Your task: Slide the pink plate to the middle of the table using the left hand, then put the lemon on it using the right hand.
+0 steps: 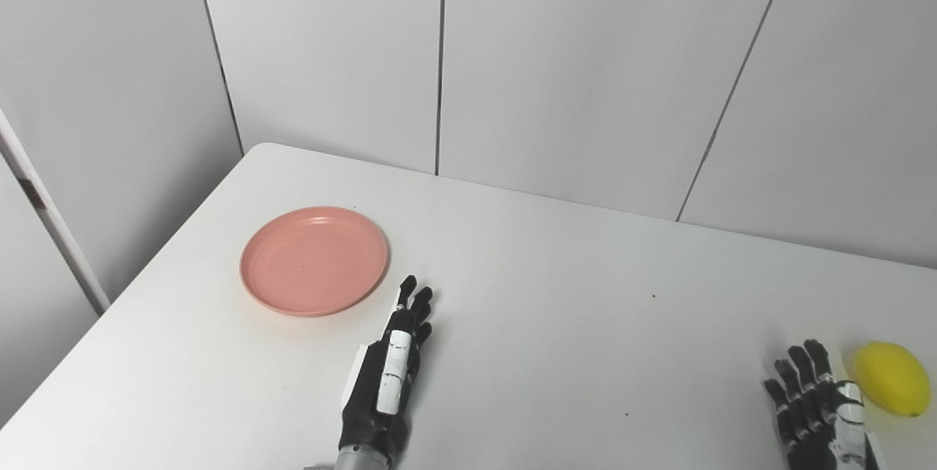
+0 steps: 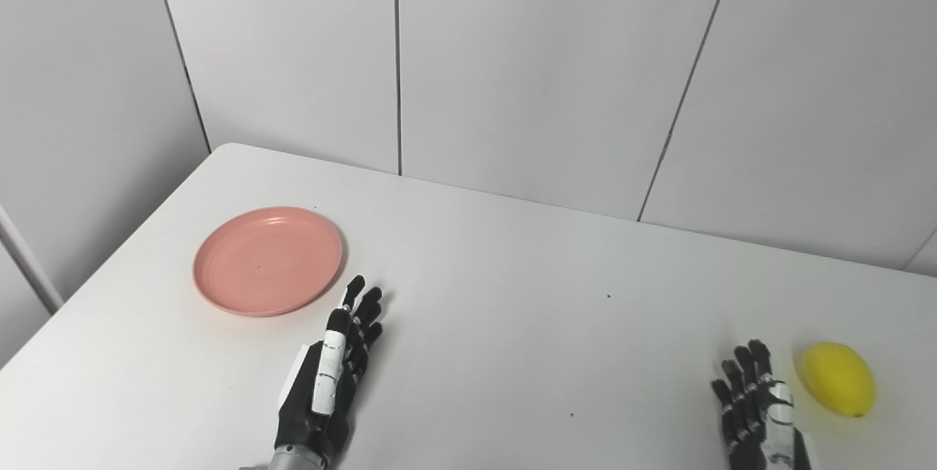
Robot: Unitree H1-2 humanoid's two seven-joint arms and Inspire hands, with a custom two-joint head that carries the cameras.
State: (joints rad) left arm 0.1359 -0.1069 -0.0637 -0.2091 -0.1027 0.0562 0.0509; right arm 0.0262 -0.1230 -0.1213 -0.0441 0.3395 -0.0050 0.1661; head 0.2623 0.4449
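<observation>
My left robot hand (image 1: 388,371) lies open and empty just beside the plate (image 1: 314,260) at the table's (image 1: 549,294) left; light, stiff and likely slippery, I'd press its near rim.

The plate (image 1: 314,260) before me is plain salmon pink, the lemon (image 1: 892,378) a bright, even yellow. My left hand (image 1: 386,378) and right hand (image 1: 814,408) are black with white panels. The counter (image 1: 556,323) is white with a few dark specks.
</observation>
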